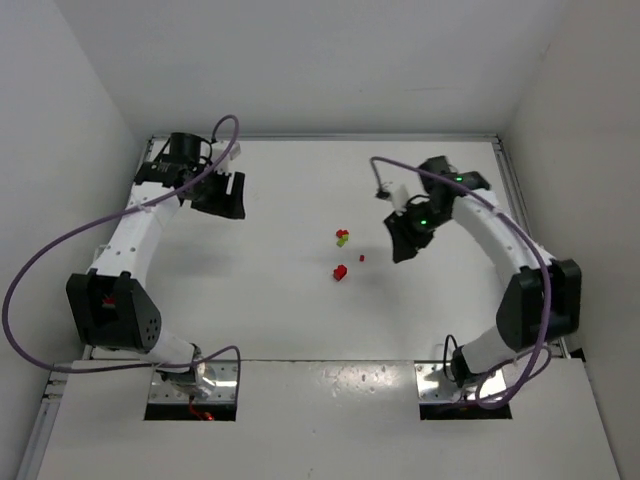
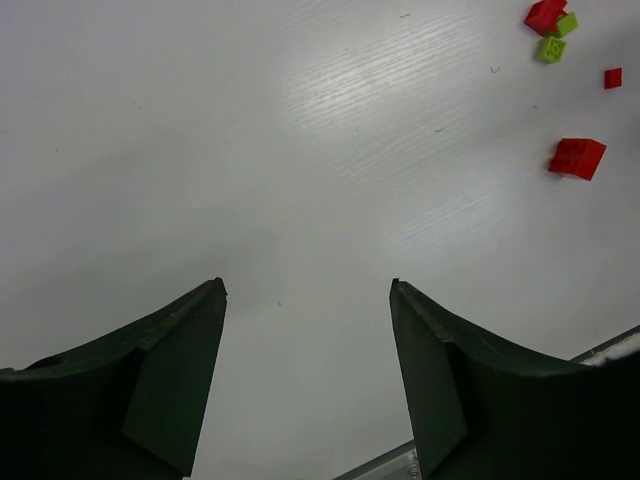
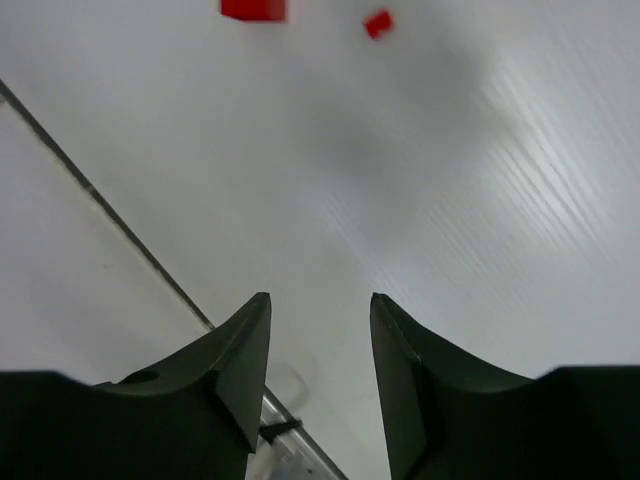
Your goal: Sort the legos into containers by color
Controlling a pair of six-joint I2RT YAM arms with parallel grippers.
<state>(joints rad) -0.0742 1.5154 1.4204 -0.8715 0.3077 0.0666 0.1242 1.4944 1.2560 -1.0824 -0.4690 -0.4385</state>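
The legos lie loose near the middle of the table (image 1: 300,310): a red-and-lime cluster (image 1: 342,237), a tiny red piece (image 1: 361,258) and, nearer, a larger red brick (image 1: 340,271). The left gripper (image 1: 228,200) hovers at the far left, jaws wide and empty. The right gripper (image 1: 403,245), just right of the bricks, has its jaws narrowly parted around nothing.

White tabletop (image 1: 280,320), pale enclosure walls (image 1: 330,60), grey metal plates (image 1: 226,377) along near edge.

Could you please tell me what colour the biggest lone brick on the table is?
Red; the brick shows best in the left wrist view.
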